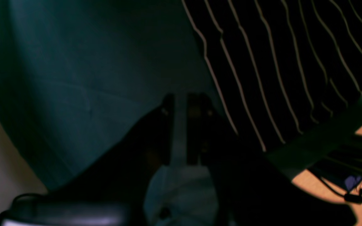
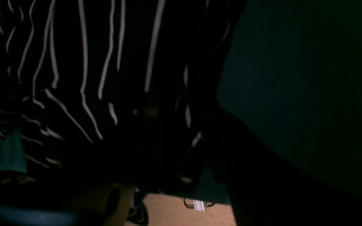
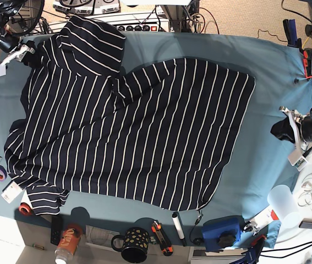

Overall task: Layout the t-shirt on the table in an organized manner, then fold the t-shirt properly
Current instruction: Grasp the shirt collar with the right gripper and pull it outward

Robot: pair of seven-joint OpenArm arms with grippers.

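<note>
The dark t-shirt (image 3: 133, 126) with thin white stripes lies spread over the teal table (image 3: 266, 71), one part folded over itself at the top left. At that corner my right gripper (image 3: 26, 52) is part open at the shirt's edge. In the right wrist view bunched striped cloth (image 2: 74, 62) fills the left and hides the fingers, with table cloth (image 2: 294, 78) to the right. My left gripper (image 3: 284, 132) is held over bare table to the right of the shirt. Its dark fingers (image 1: 168, 125) stand a narrow gap apart with nothing between, and the shirt's edge (image 1: 278, 62) lies just beside them.
Along the near edge stand a dotted mug (image 3: 135, 245), an orange-topped bottle (image 3: 67, 245), a white marker (image 3: 178, 226), an orange cutter (image 3: 161, 236) and a blue box (image 3: 222, 231). Tape rolls (image 3: 0, 173) lie at the left edge. A red tool (image 3: 308, 63) is at the right.
</note>
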